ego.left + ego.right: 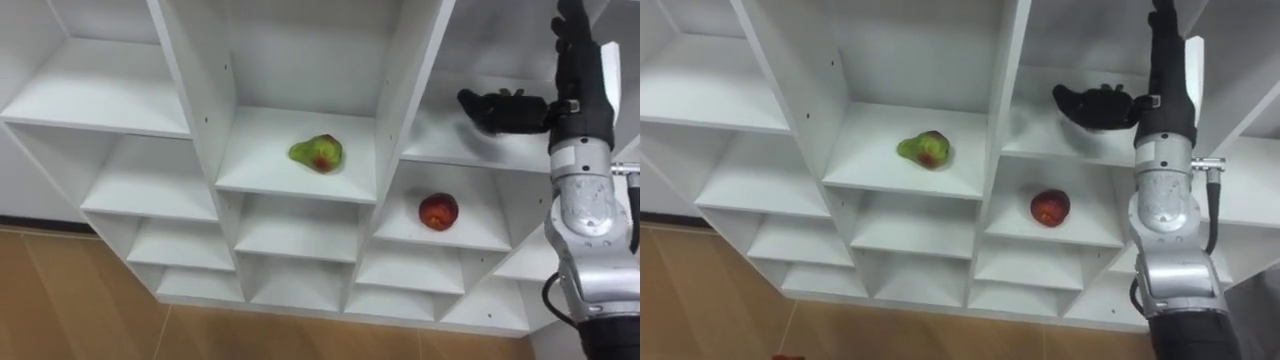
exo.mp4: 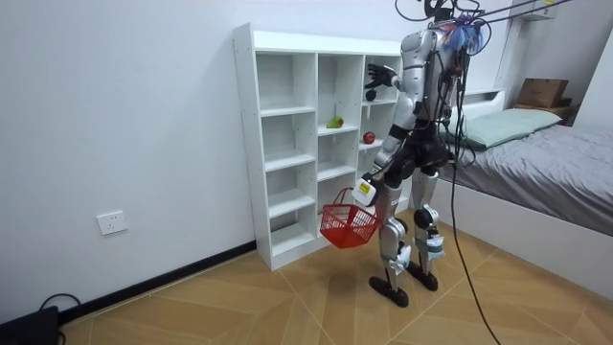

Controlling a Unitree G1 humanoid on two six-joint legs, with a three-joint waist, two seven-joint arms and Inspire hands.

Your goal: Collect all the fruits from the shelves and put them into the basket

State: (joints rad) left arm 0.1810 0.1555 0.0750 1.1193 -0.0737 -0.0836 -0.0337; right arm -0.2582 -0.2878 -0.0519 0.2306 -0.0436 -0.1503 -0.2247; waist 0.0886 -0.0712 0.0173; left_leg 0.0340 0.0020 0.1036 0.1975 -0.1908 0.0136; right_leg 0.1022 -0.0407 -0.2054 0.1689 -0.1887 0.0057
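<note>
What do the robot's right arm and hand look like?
The right hand is black, with slim fingers. Its forearm is a rounded silver-grey shell with a black section near the wrist, and a dark cable runs beside it.

Silver-grey metal forearm, black wrist section, black right hand [image 1: 497, 110].

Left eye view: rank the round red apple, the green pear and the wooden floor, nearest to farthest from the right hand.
1. Red apple, on the shelf just below the right hand.
2. Green pear, in the middle column.
3. Wooden floor, at lower left.
</note>
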